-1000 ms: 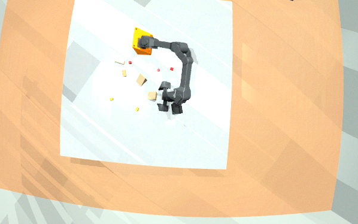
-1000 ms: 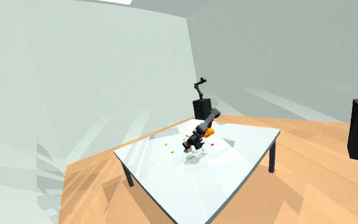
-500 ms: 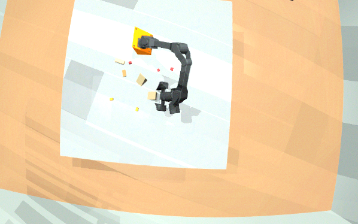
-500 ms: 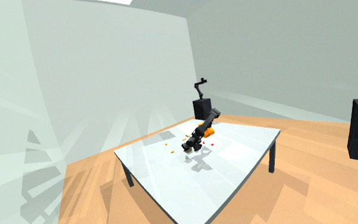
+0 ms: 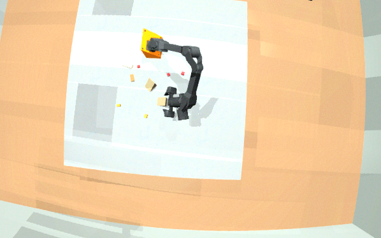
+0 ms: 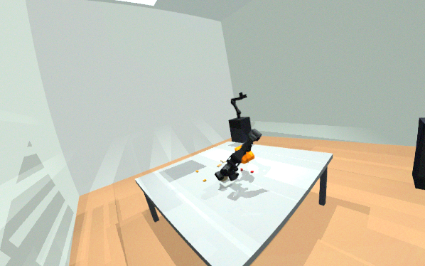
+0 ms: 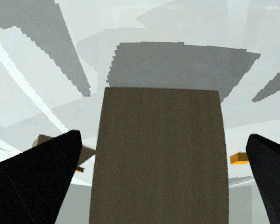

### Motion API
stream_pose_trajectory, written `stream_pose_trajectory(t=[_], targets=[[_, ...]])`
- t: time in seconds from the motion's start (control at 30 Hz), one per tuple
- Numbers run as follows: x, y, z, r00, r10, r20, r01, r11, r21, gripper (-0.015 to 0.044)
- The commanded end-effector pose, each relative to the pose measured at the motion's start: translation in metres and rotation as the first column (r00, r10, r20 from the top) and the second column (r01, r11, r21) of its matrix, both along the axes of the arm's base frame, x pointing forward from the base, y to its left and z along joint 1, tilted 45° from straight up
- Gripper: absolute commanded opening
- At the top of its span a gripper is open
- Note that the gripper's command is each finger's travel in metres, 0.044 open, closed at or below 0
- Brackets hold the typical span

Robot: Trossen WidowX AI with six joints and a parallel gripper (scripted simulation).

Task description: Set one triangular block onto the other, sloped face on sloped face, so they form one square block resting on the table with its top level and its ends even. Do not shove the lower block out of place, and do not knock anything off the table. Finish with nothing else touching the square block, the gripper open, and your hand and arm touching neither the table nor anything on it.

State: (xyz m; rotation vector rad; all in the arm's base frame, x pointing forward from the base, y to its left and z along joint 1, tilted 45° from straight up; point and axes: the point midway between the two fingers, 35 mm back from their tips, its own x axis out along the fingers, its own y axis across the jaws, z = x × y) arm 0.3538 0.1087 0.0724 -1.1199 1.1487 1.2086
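Note:
My gripper (image 5: 166, 102) (image 6: 226, 177) (image 7: 168, 141) is open and low over the table, with its fingers spread on either side of one tan triangular block (image 5: 161, 101) (image 7: 160, 160). That block shows a broad shaded face in the wrist view, between the two fingertips with gaps on both sides. Its lower part is cut off by the frame there. The other tan triangular block (image 5: 150, 84) (image 7: 88, 154) rests apart from it, toward the arm's base, and is partly hidden by the left finger in the wrist view. The blocks are not touching.
On the white table (image 5: 132, 149) (image 6: 232, 220) lie several small pieces: red cubes (image 5: 168, 74) (image 6: 251, 171), yellow pieces (image 5: 118, 105) (image 6: 205, 181), an orange block (image 5: 132, 77) and a thin pale piece (image 5: 127, 66). The arm's yellow-orange base (image 5: 151, 54) stands behind them.

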Motion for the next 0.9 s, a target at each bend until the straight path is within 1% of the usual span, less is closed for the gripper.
stream_pose_trajectory(t=[0.0,0.17,0.43,0.67,0.87], targets=[[-0.0018,0.0005,-0.0080,1.000,-0.005,-0.003,0.005,1.000,0.004,0.0440],[-0.0028,0.0007,-0.0135,1.000,-0.005,-0.003,0.005,1.000,0.004,0.0440],[-0.0028,0.0007,-0.0135,1.000,-0.005,-0.003,0.005,1.000,0.004,0.0230],[-0.0028,0.0007,-0.0135,1.000,-0.005,-0.003,0.005,1.000,0.004,0.0183],[-0.0030,-0.0021,-0.0113,1.000,-0.001,-0.003,0.001,1.000,-0.001,0.0026]])
